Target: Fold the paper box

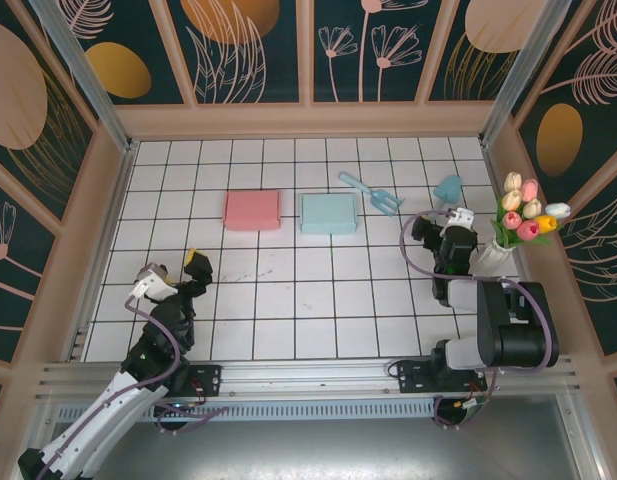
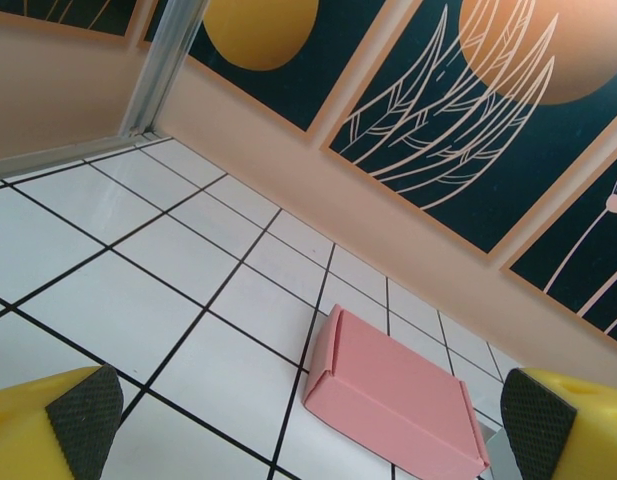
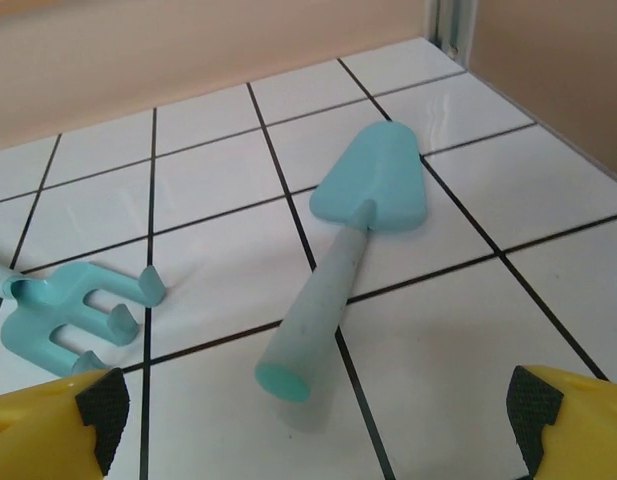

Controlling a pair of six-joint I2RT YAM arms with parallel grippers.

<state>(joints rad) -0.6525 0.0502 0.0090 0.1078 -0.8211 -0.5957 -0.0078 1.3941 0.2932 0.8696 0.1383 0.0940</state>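
Tiled table [image 1: 288,310] inspected from above; pink paper box [image 1: 252,210] lies flat in the far-left-centre area, with teal paper box [image 1: 328,213] just beside it on its right, the two apart by a narrow gap; neither is in contact with any arm. Left gripper [image 1: 174,270] sits near the front-left of the table, well apart from both boxes; the left wrist view shows its jaws spread wide, nothing between the pads [image 2: 83,420], and the pink paper box [image 2: 393,400] lying ahead on the tiles. Right gripper [image 1: 443,213] stands at the right side, likewise released and empty; ahead of it lie a teal toy trowel [image 3: 358,230] and a teal toy rake [image 3: 68,310], both untouched. A vase of tulips [image 1: 518,228] stands at the right wall.
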